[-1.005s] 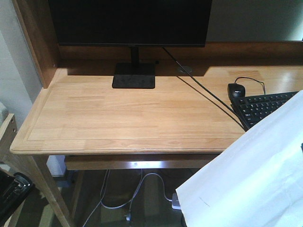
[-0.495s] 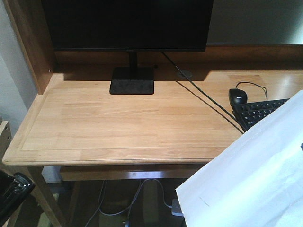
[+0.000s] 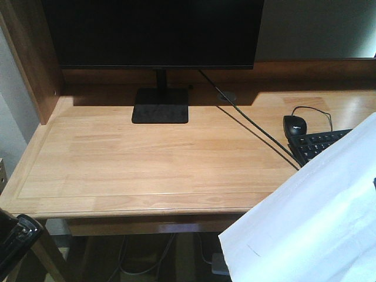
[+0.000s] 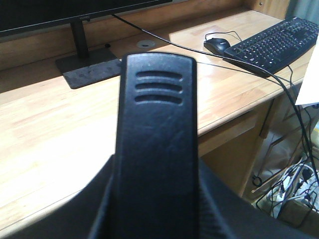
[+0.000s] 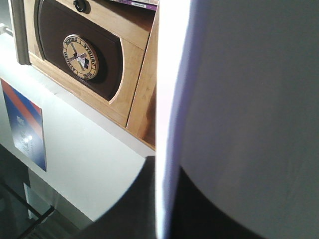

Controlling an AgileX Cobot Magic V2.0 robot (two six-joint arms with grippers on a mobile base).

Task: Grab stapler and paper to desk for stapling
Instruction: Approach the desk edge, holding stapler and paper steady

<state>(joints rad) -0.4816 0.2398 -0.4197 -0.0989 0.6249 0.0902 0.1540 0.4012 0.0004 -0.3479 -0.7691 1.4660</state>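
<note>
The black stapler (image 4: 157, 139) fills the middle of the left wrist view, and my left gripper (image 4: 157, 204) is shut on it, with dark fingers on either side. In the front view the stapler (image 3: 14, 244) shows at the bottom left, below the desk's front edge. The white paper (image 3: 305, 217) hangs at the bottom right, off the desk's front right. In the right wrist view the paper (image 5: 249, 99) is seen edge-on, and my right gripper (image 5: 167, 204) is shut on it. The light-wood desk (image 3: 164, 164) lies ahead of both grippers.
A black monitor (image 3: 153, 35) on a flat stand (image 3: 160, 107) stands at the desk's back. A black mouse (image 3: 295, 124) and keyboard (image 3: 320, 144) lie at the right, with a cable (image 3: 252, 126) running diagonally. Cables hang under the desk. A wooden cabinet with a round emblem (image 5: 79, 56) is beside the right wrist.
The desk has come nearer and lower in the front view, with its front edge sliding down the frame. The paper and stapler keep their places in the frame.
</note>
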